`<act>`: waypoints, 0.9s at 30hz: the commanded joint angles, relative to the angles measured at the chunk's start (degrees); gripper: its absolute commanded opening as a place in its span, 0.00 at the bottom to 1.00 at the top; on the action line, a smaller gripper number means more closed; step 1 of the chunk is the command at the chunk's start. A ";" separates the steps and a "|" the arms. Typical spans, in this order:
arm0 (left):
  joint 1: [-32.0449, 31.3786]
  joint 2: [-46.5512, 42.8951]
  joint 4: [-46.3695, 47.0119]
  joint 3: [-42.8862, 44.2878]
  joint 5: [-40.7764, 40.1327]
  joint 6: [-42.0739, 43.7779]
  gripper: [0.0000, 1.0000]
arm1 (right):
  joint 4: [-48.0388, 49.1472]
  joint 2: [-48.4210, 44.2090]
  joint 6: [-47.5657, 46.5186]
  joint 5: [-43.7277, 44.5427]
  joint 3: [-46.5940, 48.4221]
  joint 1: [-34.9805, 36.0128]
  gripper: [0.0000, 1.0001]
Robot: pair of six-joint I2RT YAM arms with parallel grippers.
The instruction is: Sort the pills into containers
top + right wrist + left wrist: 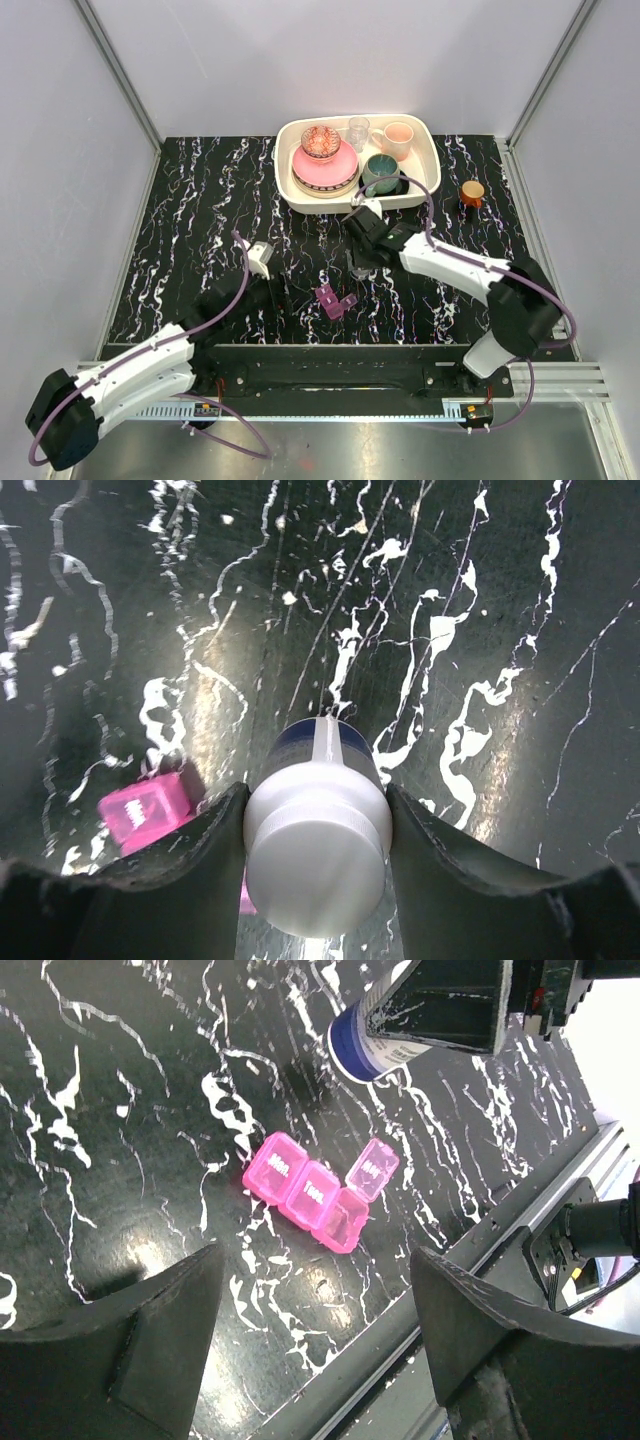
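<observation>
The right gripper (315, 805) has its fingers clamped on the white cap of the pill bottle (316, 865); a smooth cap could slip or swivel between them. The left gripper (318, 1265) has its fingers apart, with the pink pill box (310, 1195) beyond their tips, and no pills are visible

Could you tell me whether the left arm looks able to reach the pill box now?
Probably yes: the pill box lies on the table just beyond its open fingers, and the white bottle is off to the side.
</observation>
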 commanded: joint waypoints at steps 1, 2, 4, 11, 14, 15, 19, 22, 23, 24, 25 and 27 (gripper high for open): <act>0.05 -4.95 3.56 1.85 1.92 6.43 0.79 | -3.32 -8.27 -2.36 -4.91 2.63 -0.28 0.00; 0.05 -5.66 4.26 2.03 2.98 7.67 0.79 | -3.85 -9.16 -2.72 -6.76 2.80 -0.37 0.00; -0.48 -7.07 5.76 2.73 6.57 12.40 0.79 | -4.91 -11.35 -3.59 -13.76 3.42 -0.28 0.00; -6.89 -6.90 7.34 6.60 9.84 23.94 0.78 | -7.90 -15.75 -2.63 -29.27 6.06 -0.28 0.00; -7.95 -5.67 8.92 7.21 12.47 25.09 0.79 | -8.16 -17.42 -2.28 -33.49 6.32 -0.28 0.00; -8.38 -4.97 9.80 7.39 13.09 25.35 0.80 | -8.42 -17.51 -2.28 -34.28 6.32 -0.28 0.00; -9.35 -2.25 12.09 8.18 15.29 25.97 0.80 | -8.43 -18.48 -2.72 -37.79 5.88 -0.19 0.00; -10.23 0.56 13.14 9.23 15.29 26.49 0.80 | -7.55 -18.92 -2.37 -39.21 5.27 -0.28 0.00; -10.58 1.18 13.84 9.59 15.03 26.49 0.80 | -7.11 -19.01 -2.19 -39.82 5.00 -0.28 0.00; -11.11 2.40 14.37 9.59 14.85 26.49 0.80 | -6.06 -19.18 -1.93 -40.61 4.57 -0.19 0.00; -11.37 3.02 14.81 9.76 14.59 26.49 0.80 | -5.44 -19.71 -1.41 -42.18 4.30 -0.19 0.00; -11.82 4.43 16.22 10.11 14.24 26.23 0.80 | -3.78 -20.06 -0.79 -43.25 3.60 -0.28 0.00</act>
